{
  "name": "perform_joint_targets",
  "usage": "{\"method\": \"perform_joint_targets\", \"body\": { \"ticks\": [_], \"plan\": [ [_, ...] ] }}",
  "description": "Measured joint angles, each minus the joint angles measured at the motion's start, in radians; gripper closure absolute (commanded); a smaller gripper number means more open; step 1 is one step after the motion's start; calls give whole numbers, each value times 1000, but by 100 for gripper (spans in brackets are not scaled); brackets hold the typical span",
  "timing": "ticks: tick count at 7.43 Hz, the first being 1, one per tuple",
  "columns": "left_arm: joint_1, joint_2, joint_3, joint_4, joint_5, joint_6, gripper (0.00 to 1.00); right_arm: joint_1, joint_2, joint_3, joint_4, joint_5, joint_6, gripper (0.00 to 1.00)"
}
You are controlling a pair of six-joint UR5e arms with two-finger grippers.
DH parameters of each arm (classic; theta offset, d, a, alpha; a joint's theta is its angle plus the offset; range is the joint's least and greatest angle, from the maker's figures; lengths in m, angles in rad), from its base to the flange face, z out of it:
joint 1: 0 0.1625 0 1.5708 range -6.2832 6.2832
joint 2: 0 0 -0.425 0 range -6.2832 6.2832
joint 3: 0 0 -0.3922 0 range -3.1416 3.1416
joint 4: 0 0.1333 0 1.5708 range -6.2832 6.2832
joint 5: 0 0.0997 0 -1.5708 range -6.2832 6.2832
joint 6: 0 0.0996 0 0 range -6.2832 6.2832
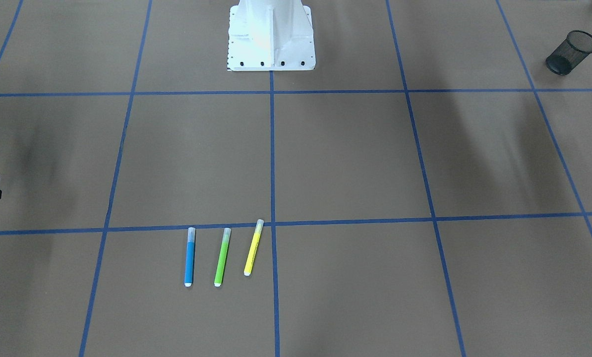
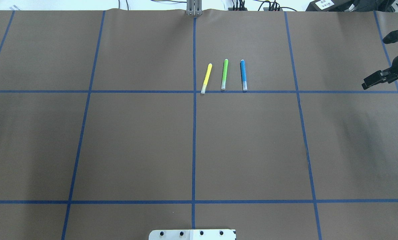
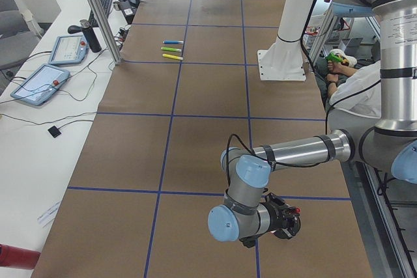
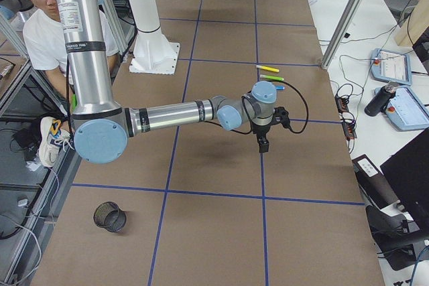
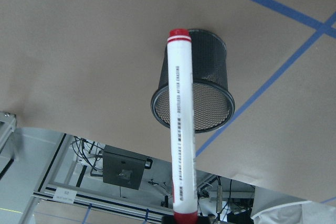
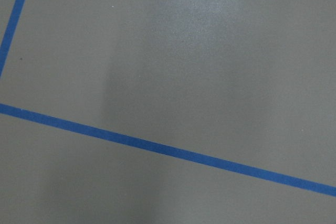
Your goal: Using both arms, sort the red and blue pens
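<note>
Barrel print: a black line of text on the red pen (image 5: 180, 129), too small to read.
Left gripper (image 3: 283, 221): clamps that pen's red end, which is cut off at the wrist view's bottom edge; the pen crosses the mesh cup (image 5: 210, 103).
Right gripper (image 4: 263, 145): empty; whether open or closed is unclear.
Blue pen (image 1: 189, 257): on the table, beside the green marker (image 1: 222, 257).

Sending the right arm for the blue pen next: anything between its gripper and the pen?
Nothing visible. Only bare table separates the right gripper from the blue pen; the green marker lies beyond the pen.
</note>
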Motion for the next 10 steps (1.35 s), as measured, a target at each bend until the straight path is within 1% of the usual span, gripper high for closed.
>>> {"method": "perform_joint_targets", "body": {
  "ticks": [2,4,6,7,8,9,10],
  "plan": [
    [-1,34,4,43,-25,27,100,-3,5,1,0,1,1,1],
    [0,49,8,51,-74,31,100,-4,6,0,1,1,2,1],
    [1,51,41,45,-100,32,100,-4,6,-2,1,0,2,1],
    [1,52,67,43,-107,31,96,-4,6,-2,1,0,2,1],
    [2,52,89,41,-116,30,87,-4,6,-1,1,0,2,1],
    [2,52,113,35,-124,29,64,-4,6,-2,1,0,2,1],
    [2,52,135,22,-131,29,1,-4,7,-1,1,0,1,1]
  ]
}}
